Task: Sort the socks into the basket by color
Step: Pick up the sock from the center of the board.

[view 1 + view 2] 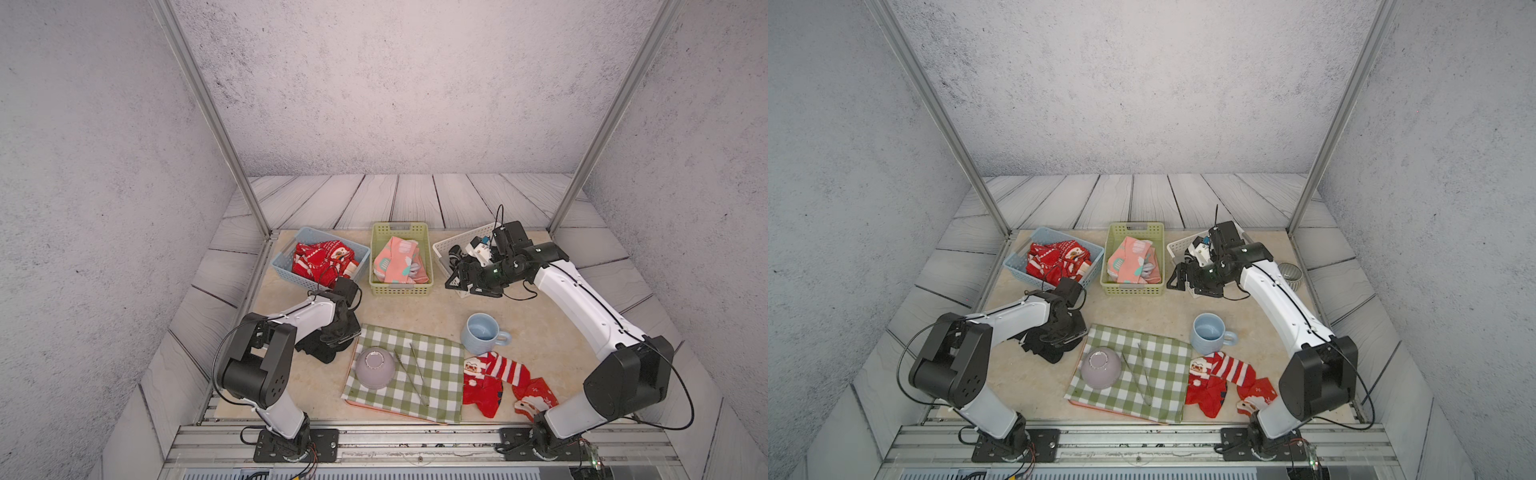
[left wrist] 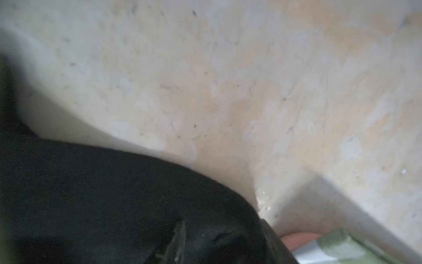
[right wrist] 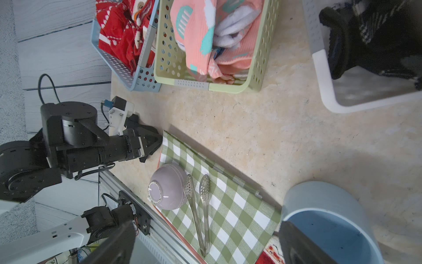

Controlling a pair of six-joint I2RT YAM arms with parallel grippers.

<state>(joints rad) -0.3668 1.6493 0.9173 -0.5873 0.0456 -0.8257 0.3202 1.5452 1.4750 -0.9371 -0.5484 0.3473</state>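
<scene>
Sitting low on the black sock [image 1: 320, 354] near the left edge of the worktop [image 1: 419, 309] was the left hand [image 1: 332, 338]; couldn't tell its grip. Right hand [image 1: 459, 280] was spread wide, empty, over the white basket [image 1: 439, 249] at the back right corner. Red socks [image 1: 494, 378] lay loose near the front edge.

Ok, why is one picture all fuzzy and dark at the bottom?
Left wrist view: the camera sits too close, so the black sock and table smear out of focus. Right wrist view: the green basket is crisp, the near blue mug softer. Both top views: even light, sharp, only faint shadows.
</scene>
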